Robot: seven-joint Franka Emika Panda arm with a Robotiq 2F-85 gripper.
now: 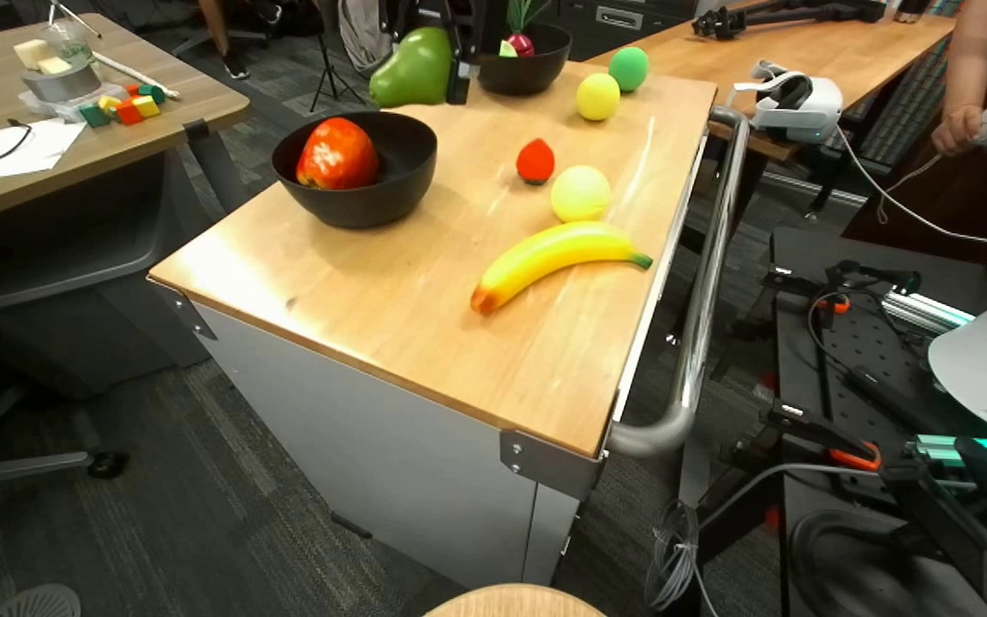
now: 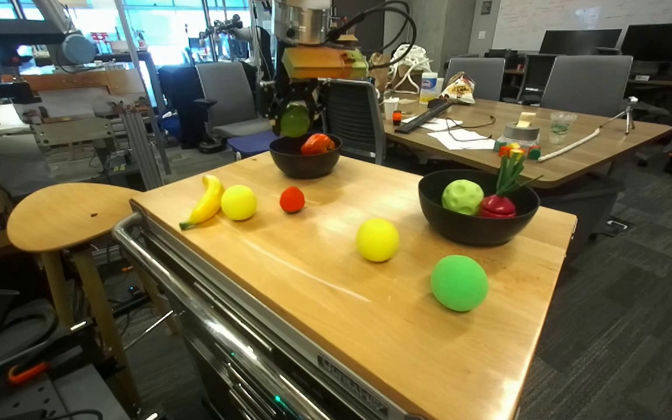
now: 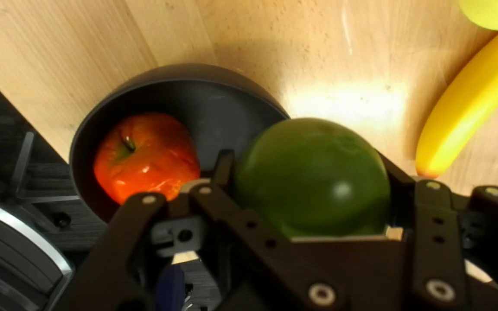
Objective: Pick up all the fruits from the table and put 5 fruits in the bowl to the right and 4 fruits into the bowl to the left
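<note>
Jaws pinch the green pear [image 3: 314, 177]: align over the black bowl [image 3: 223, 116] below them, beside the red-orange fruit [image 3: 147, 157], and release low.

The green fruit [image 3: 314, 185] hides part of the rim of the apple bowl [image 3: 197, 72] in the wrist view, and the hand [image 3: 309, 168] covers that bowl's lower side and a little of the red apple [image 3: 151, 157]. The banana [image 3: 465, 110] runs past the right edge; the yellow ball [image 3: 497, 12] is cut off at the top corner. In an exterior view the hand is cut off above and hides some of the radish bowl [image 1: 536, 79], where the light-green ball [image 1: 507, 49] shows only as a sliver and the leaves of the radish [image 1: 522, 43] pass the top edge. In an exterior view, writing on the whiteboard [image 2: 592, 16] is too small to read.
</note>
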